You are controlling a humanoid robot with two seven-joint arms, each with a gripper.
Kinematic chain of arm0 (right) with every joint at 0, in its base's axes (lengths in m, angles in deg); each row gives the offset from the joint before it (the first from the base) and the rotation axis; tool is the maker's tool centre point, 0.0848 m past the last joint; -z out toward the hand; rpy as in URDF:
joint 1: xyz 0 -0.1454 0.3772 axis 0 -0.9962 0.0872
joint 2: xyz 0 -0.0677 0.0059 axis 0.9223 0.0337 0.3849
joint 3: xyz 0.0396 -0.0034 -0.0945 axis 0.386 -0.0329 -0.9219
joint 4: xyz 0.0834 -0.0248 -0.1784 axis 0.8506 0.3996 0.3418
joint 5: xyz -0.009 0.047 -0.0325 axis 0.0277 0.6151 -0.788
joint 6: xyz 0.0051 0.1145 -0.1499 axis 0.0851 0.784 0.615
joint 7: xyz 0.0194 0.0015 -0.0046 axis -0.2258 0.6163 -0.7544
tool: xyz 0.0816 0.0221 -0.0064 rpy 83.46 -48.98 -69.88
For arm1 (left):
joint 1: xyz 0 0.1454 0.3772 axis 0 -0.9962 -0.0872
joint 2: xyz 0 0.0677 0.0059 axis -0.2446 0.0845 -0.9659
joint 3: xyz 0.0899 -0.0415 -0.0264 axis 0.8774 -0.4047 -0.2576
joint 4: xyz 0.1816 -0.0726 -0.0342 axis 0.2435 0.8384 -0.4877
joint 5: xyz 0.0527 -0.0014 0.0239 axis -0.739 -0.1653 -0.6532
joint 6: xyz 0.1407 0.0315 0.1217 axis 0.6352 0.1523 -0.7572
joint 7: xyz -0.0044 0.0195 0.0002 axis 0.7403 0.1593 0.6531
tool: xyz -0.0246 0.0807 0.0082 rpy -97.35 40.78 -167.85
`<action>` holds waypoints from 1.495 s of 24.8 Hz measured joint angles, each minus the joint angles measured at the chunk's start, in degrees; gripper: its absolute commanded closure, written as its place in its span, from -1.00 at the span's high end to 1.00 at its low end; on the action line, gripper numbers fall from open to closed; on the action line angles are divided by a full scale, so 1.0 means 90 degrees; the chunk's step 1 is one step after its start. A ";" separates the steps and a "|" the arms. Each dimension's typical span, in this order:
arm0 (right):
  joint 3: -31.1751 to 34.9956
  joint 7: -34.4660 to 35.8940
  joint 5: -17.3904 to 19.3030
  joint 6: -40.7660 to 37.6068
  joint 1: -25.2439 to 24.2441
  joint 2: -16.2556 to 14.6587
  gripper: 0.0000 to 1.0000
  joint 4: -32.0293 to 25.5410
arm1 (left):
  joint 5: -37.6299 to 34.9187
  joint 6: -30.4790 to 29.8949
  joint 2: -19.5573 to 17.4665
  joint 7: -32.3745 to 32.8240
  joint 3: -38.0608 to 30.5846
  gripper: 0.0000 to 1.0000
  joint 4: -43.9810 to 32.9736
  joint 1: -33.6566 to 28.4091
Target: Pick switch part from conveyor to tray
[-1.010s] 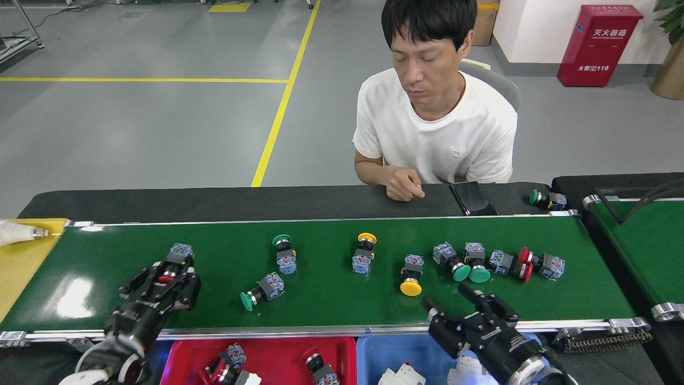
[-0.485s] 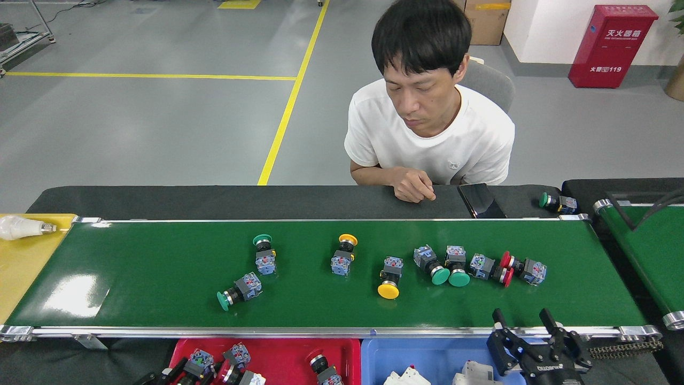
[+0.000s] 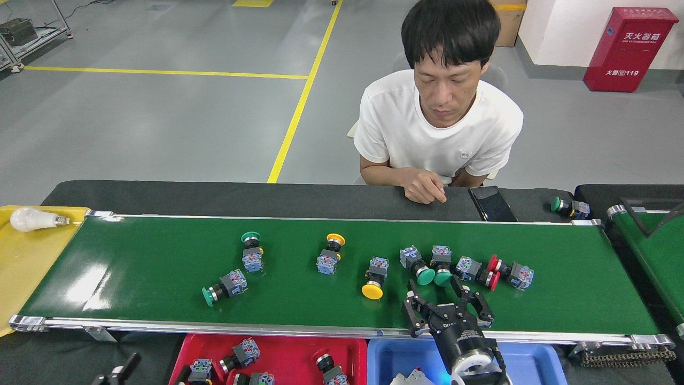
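The conveyor [image 3: 133, 267] is a wide green belt with silver rails, and several switch parts lie on it. Four have green caps [image 3: 251, 251] [image 3: 224, 287], two have yellow caps [image 3: 328, 255] [image 3: 374, 278]. A tight group with green [image 3: 442, 266] and red [image 3: 510, 271] caps lies right of centre. My right gripper [image 3: 434, 293] stands open over the belt's near edge, just below the green pair, with nothing in it. Only a dark tip of my left gripper [image 3: 122, 369] shows at the bottom left. The red tray [image 3: 278, 347] below the belt holds several switch parts.
A blue tray [image 3: 385, 353] with white parts sits right of the red one. A person sits behind the belt with a hand [image 3: 425, 190] on the black table, beside a phone [image 3: 491, 203] and one loose switch part [image 3: 570, 207]. At left is a yellow tray [image 3: 21, 256] with a bulb [image 3: 32, 219], at right a second belt [image 3: 652, 251].
My left gripper carried a red switch part off the belt to the red tray, then dropped almost out of view. My right gripper swung right, then back left and onto the belt.
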 measured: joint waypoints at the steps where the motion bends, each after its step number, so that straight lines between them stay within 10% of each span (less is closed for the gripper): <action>1: -0.0029 -0.0002 0.0000 0.0060 0.0065 0.0000 0.89 0.0082 | 0.0052 0.0000 -0.0013 0.0006 -0.0087 1.00 0.0117 0.0048; 14: -0.0228 -0.0022 0.0024 0.0330 0.1283 0.0129 0.86 0.1626 | -0.1012 0.0461 -0.0200 0.0117 0.0958 1.00 0.1353 0.1986; 21: -0.0513 0.0061 0.0120 0.0017 0.1745 0.0137 -0.12 0.2262 | -0.1188 0.0636 -0.0469 0.0132 0.1311 1.00 0.2679 0.3000; 27: -0.0518 0.0071 0.0388 -0.0842 0.1778 0.0116 -0.30 0.2259 | -0.1258 0.0682 -0.0737 0.0118 0.1565 0.98 0.4000 0.3878; 29: -0.0518 0.0084 0.0395 -0.1012 0.1737 0.0115 -0.29 0.2025 | -0.1259 0.0686 -0.0830 0.0105 0.1664 0.77 0.4277 0.4068; 34: -0.0497 -0.0152 0.0889 -0.2487 0.0431 -0.0365 -0.28 0.0049 | -0.1252 0.0628 -0.1065 -0.0120 0.1759 -0.87 0.4554 0.4142; 37: -0.0495 -0.0260 0.1238 -0.3764 -0.0442 -0.0686 -0.28 -0.0806 | -0.1199 0.0476 -0.1063 -0.0179 0.1780 -0.90 0.4554 0.4117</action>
